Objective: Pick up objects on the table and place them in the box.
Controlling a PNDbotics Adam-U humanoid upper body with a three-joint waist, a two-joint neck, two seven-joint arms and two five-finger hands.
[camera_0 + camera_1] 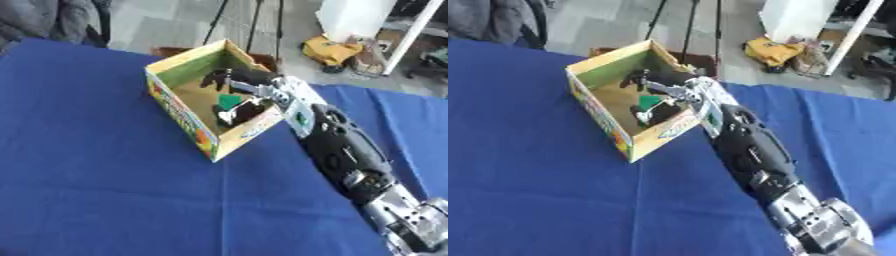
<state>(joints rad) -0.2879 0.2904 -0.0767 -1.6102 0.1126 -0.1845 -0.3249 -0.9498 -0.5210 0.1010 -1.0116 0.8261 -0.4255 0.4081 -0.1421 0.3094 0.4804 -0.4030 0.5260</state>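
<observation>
Here the blue cloth-covered table (105,175) fills most of both views, and toward its far edge, near the middle, stands the open cardboard box (188,122) with yellow rims, a green inner wall and a printed colourful outer side. The robot's black and silver right arm (346,150) comes in from the lower right corner and reaches over the box's right-hand rim, so the right hand (241,92) is down inside the box. Its dark fingers are spread wide, one part up by the green far wall and another low near the front-right corner, and they clasp nothing. Between those dark parts a small green object (229,101) lies on the brown floor of the box, near its right wall; whether the hand touches it is unclear. The left hand does not show in either view.

By my judgement this is the placing step, with the object already inside the box. The next move calls for a straight lift clear of the right rim, without catching the thin cardboard wall and dragging the box.
</observation>
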